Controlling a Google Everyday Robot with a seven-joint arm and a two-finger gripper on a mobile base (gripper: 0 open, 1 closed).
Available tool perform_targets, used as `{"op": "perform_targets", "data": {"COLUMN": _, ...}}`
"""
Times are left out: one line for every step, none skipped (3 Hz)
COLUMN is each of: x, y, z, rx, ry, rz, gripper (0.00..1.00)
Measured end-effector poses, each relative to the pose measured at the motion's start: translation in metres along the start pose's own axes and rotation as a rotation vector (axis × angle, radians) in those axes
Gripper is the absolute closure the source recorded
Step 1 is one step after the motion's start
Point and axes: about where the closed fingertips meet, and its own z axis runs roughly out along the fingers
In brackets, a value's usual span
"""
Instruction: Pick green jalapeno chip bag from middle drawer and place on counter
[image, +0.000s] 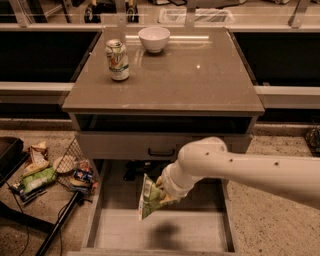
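Note:
The green jalapeno chip bag (148, 198) hangs in the air above the open middle drawer (160, 231), its shadow on the pale plank floor below. My gripper (164, 196) is at the end of the white arm reaching in from the right, shut on the bag's right side; the fingers are mostly hidden behind the bag and wrist. The counter (200, 75) is the glossy grey-beige top of the cabinet, above and behind the bag.
A soda can (117, 60) and a white bowl (154, 38) stand at the counter's back left. A closed drawer front with a black handle (161, 152) sits just above the bag. Mixed wrappers (37, 177) and a black pole lie on the floor left.

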Motion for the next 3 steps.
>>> {"op": "perform_targets", "data": {"x": 0.026, "y": -0.030, "z": -0.124, "rx": 0.070, "ry": -0.034, "rz": 0.047, "gripper": 1.00}}
{"op": "perform_targets", "data": {"x": 0.042, "y": -0.048, "z": -0.194, "rx": 0.082, "ry": -0.079, "rz": 0.072, "gripper": 1.00}}
{"op": "perform_targets", "data": {"x": 0.051, "y": -0.073, "z": -0.239, "rx": 0.045, "ry": -0.116, "rz": 0.135, "gripper": 1.00}}
